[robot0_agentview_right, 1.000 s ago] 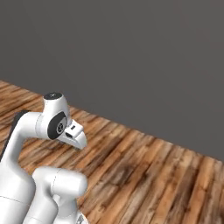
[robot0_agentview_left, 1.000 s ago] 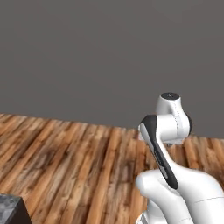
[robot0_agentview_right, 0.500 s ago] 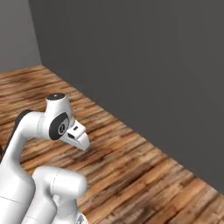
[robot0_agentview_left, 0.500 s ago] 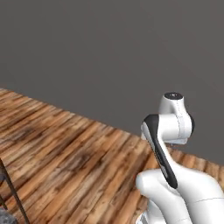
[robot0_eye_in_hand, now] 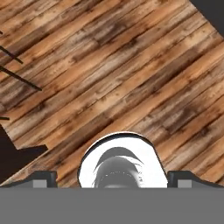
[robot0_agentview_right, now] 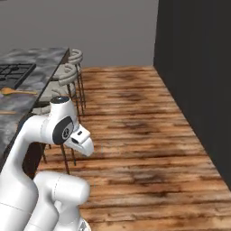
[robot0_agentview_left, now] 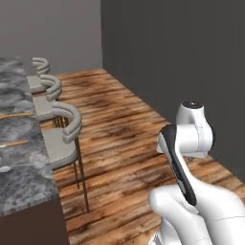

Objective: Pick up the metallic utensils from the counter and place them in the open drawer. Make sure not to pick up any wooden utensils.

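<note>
You're looking over a wooden plank floor [robot0_agentview_left: 124, 119] with dark grey walls [robot0_agentview_right: 198, 67] behind it. The marbled counter [robot0_agentview_left: 19, 158] runs along the left, with 3 grey stools [robot0_agentview_left: 60, 139] tucked against it. On the counter lie 2 tan wooden utensils [robot0_agentview_left: 14, 115], and just in front of the nearer one a small silver spoon head [robot0_agentview_left: 4, 168] at the picture's edge. Your gripper [robot0_eye_in_hand: 111, 177] hangs over bare floor, fingers [robot0_eye_in_hand: 41, 178] spread wide apart, holding nothing.

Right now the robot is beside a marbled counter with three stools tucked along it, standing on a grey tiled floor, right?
Not quite. The floor is brown wooden planks, not grey tile, as the right base view shows. The marbled counter and the three stools along it are there.
</note>
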